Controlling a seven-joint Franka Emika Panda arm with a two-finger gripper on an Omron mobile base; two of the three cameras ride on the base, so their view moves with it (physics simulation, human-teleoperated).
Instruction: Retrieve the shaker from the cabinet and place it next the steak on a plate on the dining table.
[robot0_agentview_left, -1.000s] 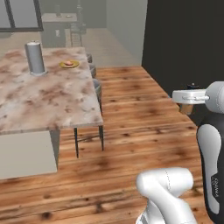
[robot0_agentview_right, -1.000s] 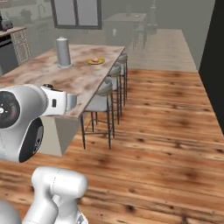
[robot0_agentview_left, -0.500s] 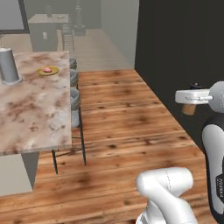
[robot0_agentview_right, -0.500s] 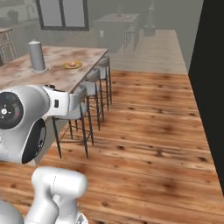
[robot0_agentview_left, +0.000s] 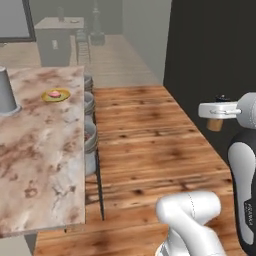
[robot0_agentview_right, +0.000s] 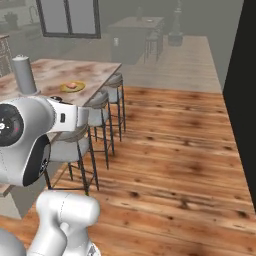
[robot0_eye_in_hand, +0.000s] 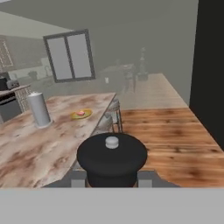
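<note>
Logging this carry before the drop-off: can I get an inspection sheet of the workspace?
Surface: dining table, marbled stone top.
Job's things: steak on plate, far end of table; shaker, dark cap toward the hand camera.
Clutter: tall grey cylinder beside the plate.
Grippers: pincer shut on the shaker, held over the wood floor, off the table.
Cables: nothing seen.
Surroundings: stools along the table edge, window, the table's reflection in the wall behind.

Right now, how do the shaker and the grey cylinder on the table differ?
The shaker is held off the floor in the shut pincer; the grey cylinder stands on the dining table. The shaker is tan with a dark cap and short; the cylinder is plain grey and taller. Both are upright.
</note>
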